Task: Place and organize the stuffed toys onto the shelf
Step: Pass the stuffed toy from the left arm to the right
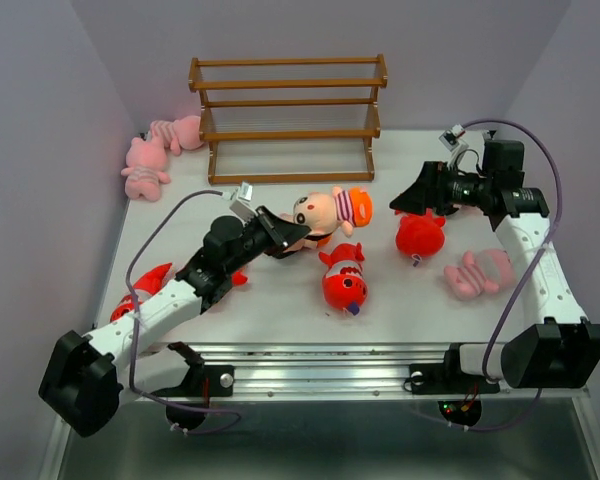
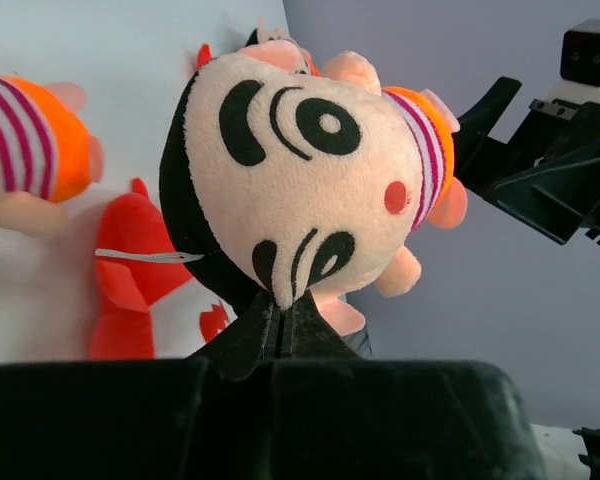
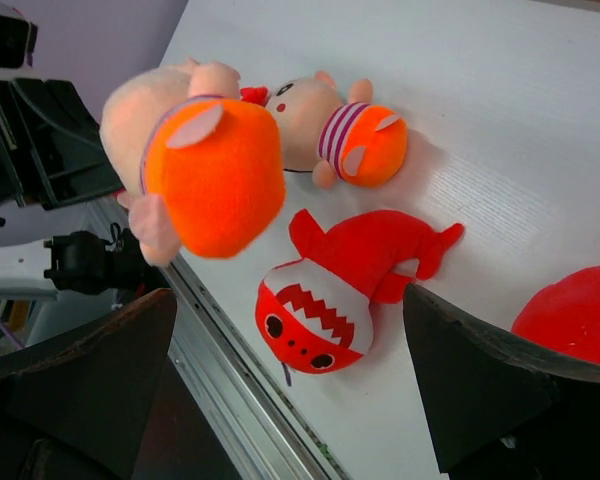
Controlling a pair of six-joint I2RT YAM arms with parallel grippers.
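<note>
My left gripper [image 1: 283, 238] [image 2: 280, 318] is shut on the lower edge of a black-haired boy doll's face [image 2: 300, 170] and holds the doll [image 1: 325, 210] [image 3: 205, 170] off the table. A second boy doll [image 3: 340, 135] [image 2: 30, 150] lies on the table beside it. A red fish [image 1: 342, 280] [image 3: 330, 300] lies mid-table, and another red fish [image 1: 420, 235] lies below my right gripper [image 1: 408, 200] [image 3: 290, 370], which is open and empty. The brown shelf [image 1: 285, 115] stands at the back with nothing on it.
Two pink striped toys [image 1: 158, 152] lie at the back left by the wall. Another pink toy [image 1: 480, 272] rests beside the right arm. A red fish [image 1: 145, 290] lies partly under the left arm. The metal front rail [image 1: 320, 355] runs along the near edge.
</note>
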